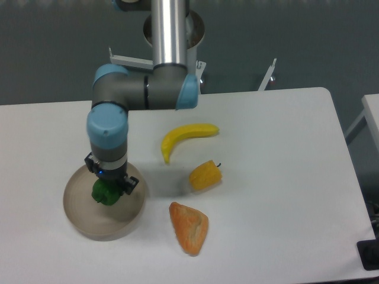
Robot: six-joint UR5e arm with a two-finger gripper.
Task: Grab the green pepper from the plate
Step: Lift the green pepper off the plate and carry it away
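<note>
Your hand seems clamped on the green pepper near the plate centre, nine o'clock from the yellow pepper; it's light, glossy, likely slippery, so grip its lumpy flanks.

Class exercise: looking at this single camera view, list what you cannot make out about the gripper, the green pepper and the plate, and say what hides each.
- Gripper fingertips: hidden by the wrist above and the green pepper; grip cannot be confirmed.
- Pepper's top: covered by the gripper.
- Whether the pepper touches the plate: not resolvable from this angle.
- Plate's far rim: hidden behind the arm.
</note>
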